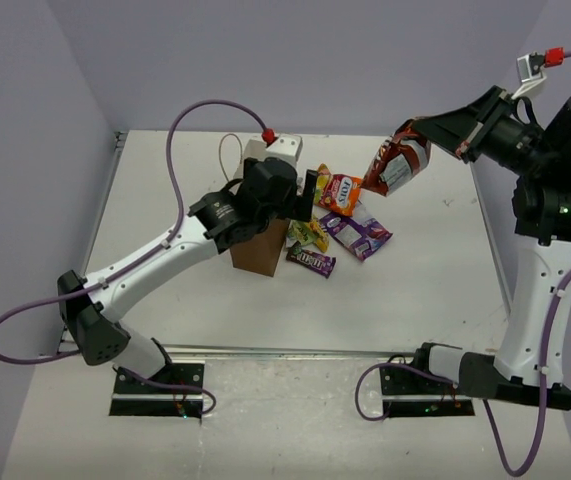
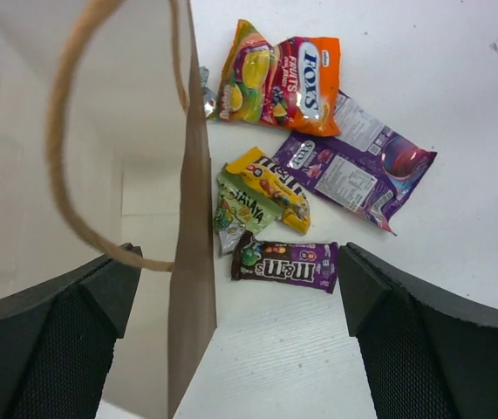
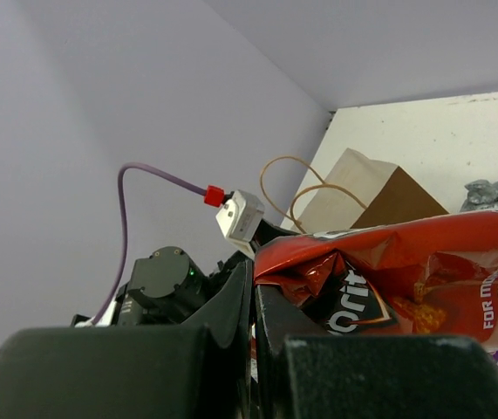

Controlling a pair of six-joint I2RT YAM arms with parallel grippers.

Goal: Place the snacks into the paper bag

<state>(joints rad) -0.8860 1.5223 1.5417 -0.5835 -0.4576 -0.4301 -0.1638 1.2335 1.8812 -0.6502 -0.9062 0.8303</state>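
Standing upright at the left of the white table (image 1: 415, 290), the brown kraft paper bag with loop handles (image 1: 260, 250) shows no packet in the part of its pale inside that the left wrist camera sees. By that evidence, the packing has barely begun. The left gripper (image 2: 235, 255) is spread wide, one finger over the bag's mouth and the other outside its right wall, gripping nothing. The right gripper (image 1: 420, 128) is clamped on the top of the large red-orange crinkly chip bag (image 1: 397, 160), which hangs in the air to the far right of the paper bag (not yet over its mouth).

Six packets lie on the table just right of the bag:
- one purple foil packet (image 2: 358, 170)
- one orange-yellow fruit-sweet packet (image 2: 296, 74)
- one dark brown candy packet (image 2: 285, 262)
- one yellow candy packet (image 2: 270, 185)
- one green packet (image 2: 235, 209) partly under it
- one small silver-grey wrapper (image 2: 207, 100) beside the bag's wall

That makes seven snacks and one bag, with all seven seemingly left to go in.
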